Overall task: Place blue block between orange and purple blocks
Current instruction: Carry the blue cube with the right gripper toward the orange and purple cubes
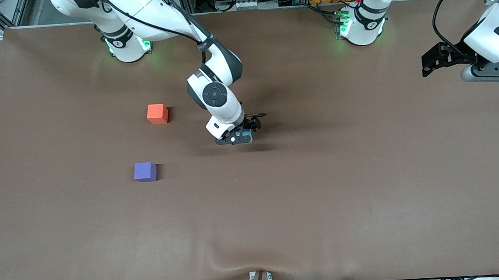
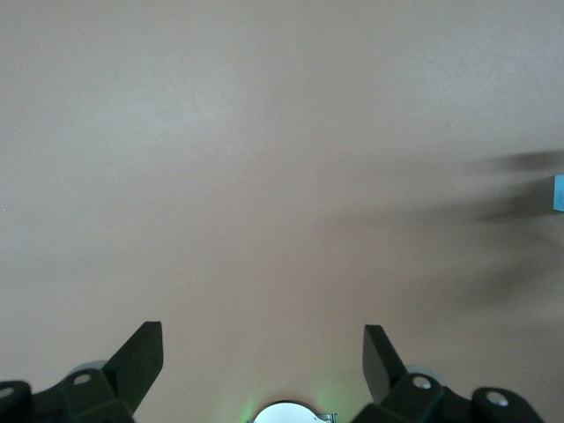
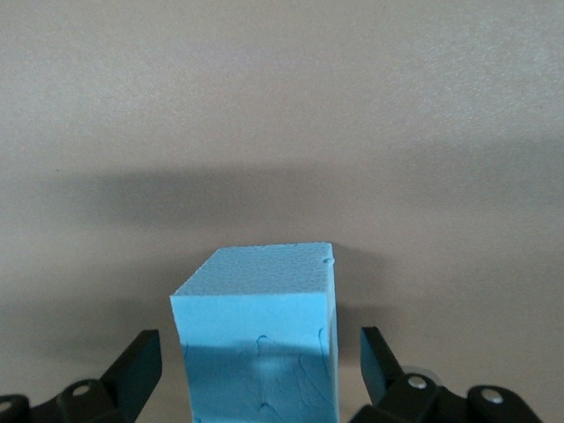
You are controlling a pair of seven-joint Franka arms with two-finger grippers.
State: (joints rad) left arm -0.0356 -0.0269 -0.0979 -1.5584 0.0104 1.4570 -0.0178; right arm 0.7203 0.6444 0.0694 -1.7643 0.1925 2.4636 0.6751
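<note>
The blue block (image 3: pixel 260 352) sits on the brown table between the fingers of my right gripper (image 3: pixel 260 337). The jaws are open, with a small gap on each side of the block. In the front view my right gripper (image 1: pixel 237 136) is low over the middle of the table, and only a bit of the blue block (image 1: pixel 243 133) shows under it. The orange block (image 1: pixel 157 113) and the purple block (image 1: pixel 145 171) lie toward the right arm's end, the purple one nearer the front camera. My left gripper (image 1: pixel 434 60) waits open and empty at the left arm's end; the left wrist view shows it open (image 2: pixel 263 328).
The table is covered with a brown cloth (image 1: pixel 322 196). A gap about one block wide or more lies between the orange and purple blocks. A sliver of the blue block (image 2: pixel 559 192) shows at the edge of the left wrist view.
</note>
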